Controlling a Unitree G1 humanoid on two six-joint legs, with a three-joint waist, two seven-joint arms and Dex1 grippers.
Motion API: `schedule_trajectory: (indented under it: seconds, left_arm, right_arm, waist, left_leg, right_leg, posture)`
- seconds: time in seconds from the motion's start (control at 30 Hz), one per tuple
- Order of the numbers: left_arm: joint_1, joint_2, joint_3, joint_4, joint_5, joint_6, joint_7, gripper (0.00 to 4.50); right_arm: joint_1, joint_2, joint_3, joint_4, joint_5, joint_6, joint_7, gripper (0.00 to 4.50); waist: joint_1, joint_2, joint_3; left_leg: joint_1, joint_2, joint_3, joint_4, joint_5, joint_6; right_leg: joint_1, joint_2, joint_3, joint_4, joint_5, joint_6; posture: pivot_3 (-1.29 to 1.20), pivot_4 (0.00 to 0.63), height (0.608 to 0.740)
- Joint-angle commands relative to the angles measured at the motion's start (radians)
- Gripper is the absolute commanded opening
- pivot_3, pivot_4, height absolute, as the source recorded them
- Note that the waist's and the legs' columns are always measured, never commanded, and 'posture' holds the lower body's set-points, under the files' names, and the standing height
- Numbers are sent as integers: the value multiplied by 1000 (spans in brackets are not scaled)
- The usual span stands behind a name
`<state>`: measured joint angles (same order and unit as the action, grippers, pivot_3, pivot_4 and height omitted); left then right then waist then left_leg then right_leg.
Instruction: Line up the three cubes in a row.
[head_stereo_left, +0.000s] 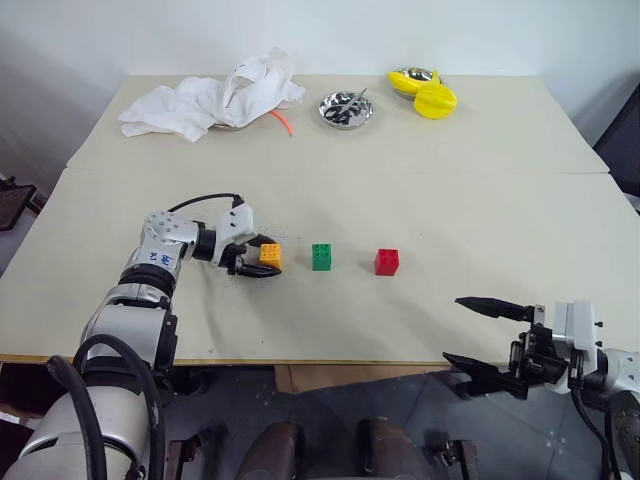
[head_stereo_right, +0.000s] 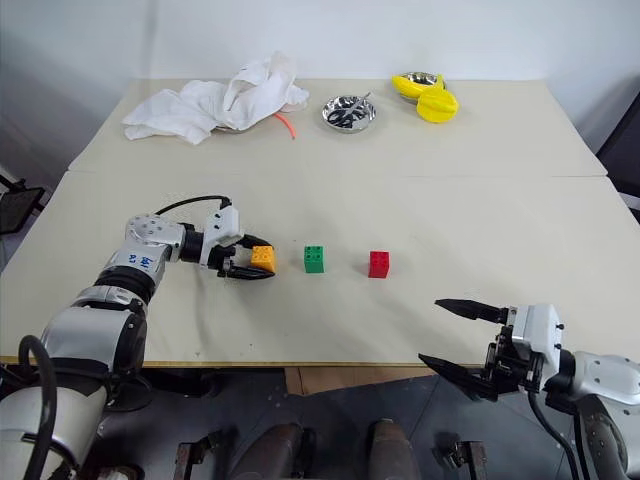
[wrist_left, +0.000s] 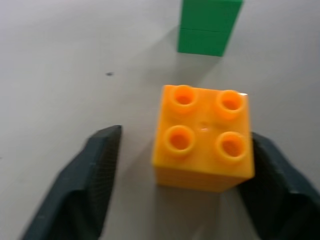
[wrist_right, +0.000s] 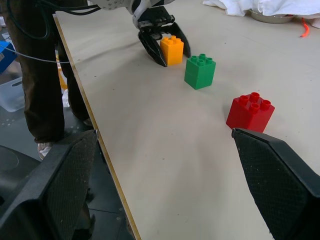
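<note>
From my remote station I look down on a wide beige table (head_stereo_left: 420, 210), its far edge carrying a crumpled white cloth (head_stereo_left: 210, 100), a yellow lemon-shaped object (head_stereo_left: 435, 100) beside a shiny bowl (head_stereo_left: 410, 78), and a small metal dish (head_stereo_left: 346, 109) with a thin orange strip (head_stereo_left: 283, 122) lying just left of it. At the near right, off the table's front edge, my right gripper (head_stereo_left: 482, 335) hangs with its two black fingers spread wide, holding nothing. On the left, my left gripper (head_stereo_left: 262, 258) rests low on the tabletop with its fingers on either side of the orange-yellow cube (head_stereo_left: 271, 256); in the wrist view one finger sits right against the block's side while the other stands apart from it, so the jaws are parted rather than pinching. The three cubes stand studs up across the middle of the table: the orange-yellow one at left, the green cube (head_stereo_left: 322, 256) near it, and the red cube (head_stereo_left: 387, 262) farther right, slightly nearer me.
</note>
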<state>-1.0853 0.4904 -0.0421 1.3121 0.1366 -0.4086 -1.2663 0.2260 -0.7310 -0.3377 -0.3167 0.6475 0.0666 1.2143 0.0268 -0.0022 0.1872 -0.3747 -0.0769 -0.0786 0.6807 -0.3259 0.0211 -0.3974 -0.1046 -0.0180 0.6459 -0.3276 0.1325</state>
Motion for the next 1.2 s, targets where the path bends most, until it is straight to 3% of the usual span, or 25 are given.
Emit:
schedule_trajectory:
  seconds: [0.03,0.67,0.8,0.93,1.07,1.2]
  left_arm:
    - [0,18,13,5,0,-27,32,4483]
    - [69,126,60,-13,-40,-46,-4,4483]
    - [116,166,131,-55,-133,-50,-105,4483]
    - [250,218,164,-222,-225,-64,-240,4483]
    - [493,306,212,-536,-340,21,-288,4483]
    - [827,394,358,-869,-468,189,-194,4483]
  right_arm:
    - [5,2,-28,-37,22,-8,-2,4500]
    - [-94,0,30,32,9,-5,40,4500]
    - [-112,-10,33,56,13,0,65,4500]
    - [-124,-45,20,100,18,2,122,4500]
    - [-160,-86,-3,168,22,2,173,4500]
    - [-191,-129,-29,306,-11,-40,246,4500]
  waist:
    - [0,0,0]
    - [-4,0,0]
    - [-9,0,0]
    - [-9,0,0]
    - [-15,0,0]
    - [-29,0,0]
  left_leg:
    - [0,0,0,0,0,0]
    - [0,1,0,0,0,0]
    - [0,2,1,-1,0,-1]
    - [0,2,0,-1,0,-1]
    - [0,2,0,-2,-1,-1]
    - [0,3,-1,-3,-1,-1]
  right_leg:
    - [0,0,0,0,0,0]
    - [0,1,1,0,0,0]
    - [-1,1,1,1,0,0]
    - [-1,-4,1,0,0,0]
    - [-1,-6,5,-2,0,0]
    - [0,-6,10,-3,0,-1]
  posture:
    - [0,150,740]
    - [0,150,740]
    - [0,150,740]
    - [0,150,740]
    - [0,150,740]
    - [0,150,740]
